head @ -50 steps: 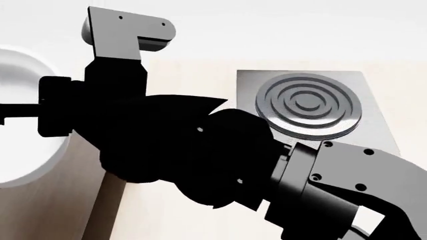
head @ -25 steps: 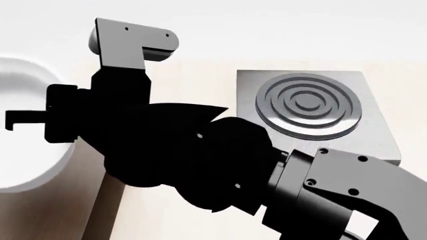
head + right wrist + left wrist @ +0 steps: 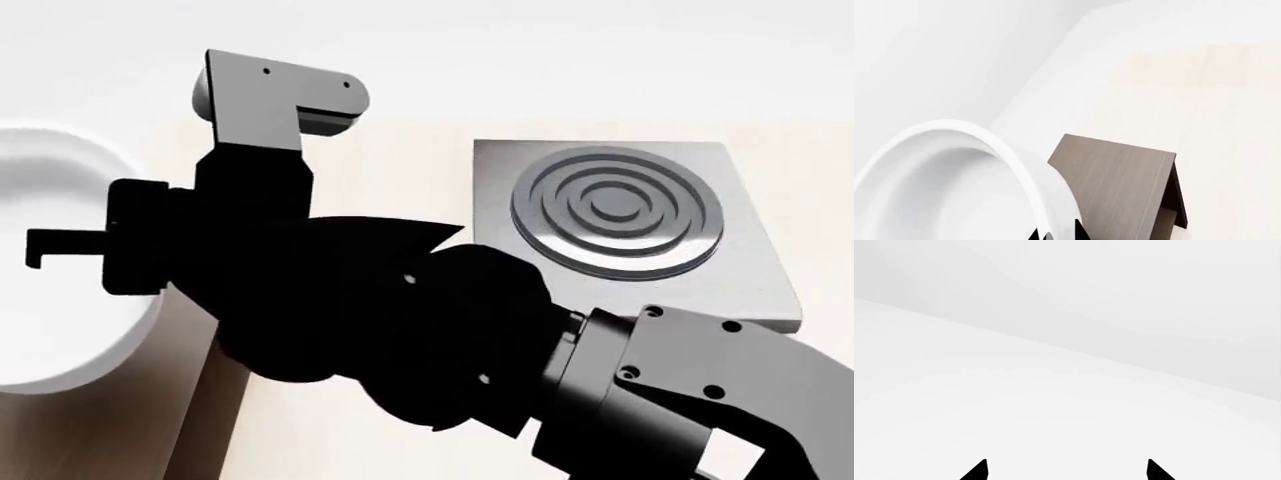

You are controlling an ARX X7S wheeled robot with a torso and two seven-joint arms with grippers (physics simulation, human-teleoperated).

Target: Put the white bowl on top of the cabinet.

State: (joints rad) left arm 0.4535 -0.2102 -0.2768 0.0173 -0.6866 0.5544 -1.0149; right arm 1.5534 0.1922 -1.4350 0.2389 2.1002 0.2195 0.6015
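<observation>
Gripping white bowl (image 3: 954, 185), right tool (image 3: 1057, 234)

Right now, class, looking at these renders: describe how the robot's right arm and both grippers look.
In the head view the right arm is mostly matte black with rounded joints, ending in a grey metal segment with small screw holes. A grey angular bracket tops the wrist. The right gripper has thin black hooked fingers. The left gripper shows only two black pointed fingertips.

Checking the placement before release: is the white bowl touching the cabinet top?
Cannot tell. In the right wrist view the white bowl overlaps the cabinet and hides any contact or gap; the head view does not show it either.
</observation>
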